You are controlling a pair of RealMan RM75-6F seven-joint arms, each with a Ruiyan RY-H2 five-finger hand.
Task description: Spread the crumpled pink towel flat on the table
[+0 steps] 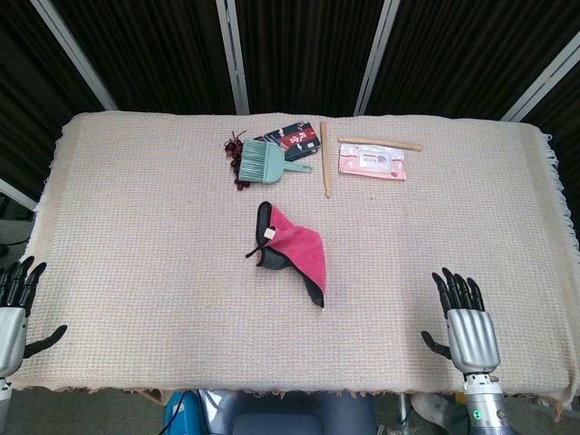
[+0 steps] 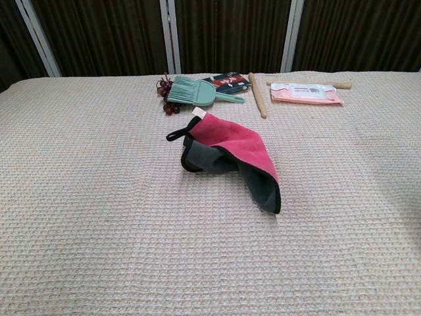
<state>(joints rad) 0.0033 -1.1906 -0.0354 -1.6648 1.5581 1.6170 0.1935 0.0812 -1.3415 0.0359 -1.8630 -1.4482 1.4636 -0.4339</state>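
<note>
The pink towel [image 1: 299, 246] lies crumpled near the table's middle, folded over so its dark grey underside and black edging show; the chest view shows the towel [image 2: 230, 146] bunched up with a small white tag and a black loop at its left end. My left hand [image 1: 13, 308] hovers at the near left edge of the table, fingers apart, holding nothing. My right hand [image 1: 467, 326] hovers at the near right, fingers spread, empty, well clear of the towel. Neither hand appears in the chest view.
Along the far side lie a teal brush [image 1: 265, 161], a dark red bead bunch [image 1: 236, 145], a patterned packet [image 1: 292, 136], two wooden sticks [image 1: 325, 159], and a pink wipes pack [image 1: 372, 164]. A beige woven cloth [image 1: 136, 227] covers the table.
</note>
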